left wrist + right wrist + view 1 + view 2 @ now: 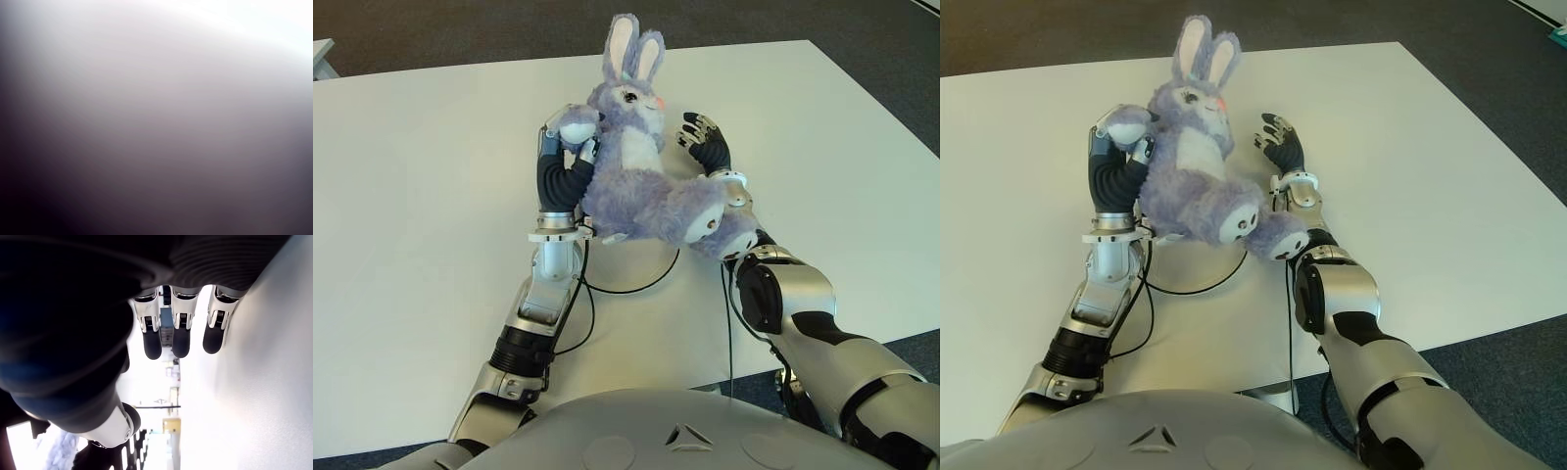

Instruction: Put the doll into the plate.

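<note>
A purple plush bunny doll [636,166] with white ear linings and a white belly is upright between my two hands, over the middle of the white table [431,196]. My left hand [563,162] is curled against the doll's left side, and the doll's paw is gripped between its fingers and thumb. The doll's legs lie across my right wrist. My right hand [705,142] is just right of the doll, its fingers [181,340] stretched out and holding nothing. The left wrist view is blocked from close up. No plate shows in any view.
Black cables [636,284] loop on the table below the doll, between my forearms. The table's front edge runs close to my body, and dark carpet [862,59] lies beyond its far and right sides. A pale object [321,54] shows past the far left corner.
</note>
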`<action>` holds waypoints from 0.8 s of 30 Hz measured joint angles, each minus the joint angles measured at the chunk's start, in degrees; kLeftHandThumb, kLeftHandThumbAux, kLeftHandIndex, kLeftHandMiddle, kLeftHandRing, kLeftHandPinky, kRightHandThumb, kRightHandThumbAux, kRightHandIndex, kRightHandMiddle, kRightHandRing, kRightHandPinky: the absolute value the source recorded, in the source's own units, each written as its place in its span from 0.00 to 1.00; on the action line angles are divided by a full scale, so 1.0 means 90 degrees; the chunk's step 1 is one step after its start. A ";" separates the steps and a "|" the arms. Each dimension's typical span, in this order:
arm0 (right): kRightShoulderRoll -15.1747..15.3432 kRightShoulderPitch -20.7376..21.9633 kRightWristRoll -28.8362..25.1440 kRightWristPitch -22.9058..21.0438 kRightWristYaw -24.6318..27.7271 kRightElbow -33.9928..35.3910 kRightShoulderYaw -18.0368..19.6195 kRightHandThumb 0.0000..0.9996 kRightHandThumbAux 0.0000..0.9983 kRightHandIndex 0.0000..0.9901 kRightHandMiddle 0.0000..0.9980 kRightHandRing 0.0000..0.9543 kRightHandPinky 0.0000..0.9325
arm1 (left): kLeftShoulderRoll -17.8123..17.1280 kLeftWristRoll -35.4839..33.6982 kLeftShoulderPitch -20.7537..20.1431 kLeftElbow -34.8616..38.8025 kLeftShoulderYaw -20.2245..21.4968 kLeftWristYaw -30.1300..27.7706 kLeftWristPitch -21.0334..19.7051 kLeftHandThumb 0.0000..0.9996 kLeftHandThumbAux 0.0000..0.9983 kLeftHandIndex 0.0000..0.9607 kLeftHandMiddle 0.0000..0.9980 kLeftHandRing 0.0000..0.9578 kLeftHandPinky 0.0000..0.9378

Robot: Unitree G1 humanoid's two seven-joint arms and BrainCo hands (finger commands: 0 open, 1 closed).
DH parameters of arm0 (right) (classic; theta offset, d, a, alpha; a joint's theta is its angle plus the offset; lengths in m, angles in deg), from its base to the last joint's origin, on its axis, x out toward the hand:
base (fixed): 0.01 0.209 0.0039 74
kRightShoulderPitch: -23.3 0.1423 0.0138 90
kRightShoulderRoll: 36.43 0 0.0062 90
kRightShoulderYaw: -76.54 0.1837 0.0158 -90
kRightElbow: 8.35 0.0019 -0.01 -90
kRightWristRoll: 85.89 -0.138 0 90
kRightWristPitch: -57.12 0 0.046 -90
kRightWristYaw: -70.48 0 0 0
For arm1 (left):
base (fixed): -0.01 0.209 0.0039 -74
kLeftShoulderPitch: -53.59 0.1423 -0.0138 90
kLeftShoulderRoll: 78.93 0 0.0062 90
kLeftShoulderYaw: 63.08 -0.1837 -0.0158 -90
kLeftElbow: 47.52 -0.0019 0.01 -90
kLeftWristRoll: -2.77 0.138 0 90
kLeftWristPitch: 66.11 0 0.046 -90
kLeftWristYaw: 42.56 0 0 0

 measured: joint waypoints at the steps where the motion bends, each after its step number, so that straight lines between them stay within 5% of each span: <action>1: 0.0000 -0.0001 0.0000 0.0000 -0.0001 0.0000 0.0006 0.53 0.84 0.21 0.14 0.11 0.14 | 0.0000 -0.0064 -0.0009 -0.0031 0.0005 -0.0030 0.0064 0.72 0.70 0.46 0.86 0.91 0.93; 24: 0.0007 -0.0019 0.0001 -0.0001 -0.0020 -0.0002 0.0045 0.52 0.82 0.21 0.13 0.10 0.12 | 0.0026 -0.0531 -0.0118 -0.0393 0.0180 -0.0411 0.0670 0.71 0.70 0.46 0.84 0.89 0.91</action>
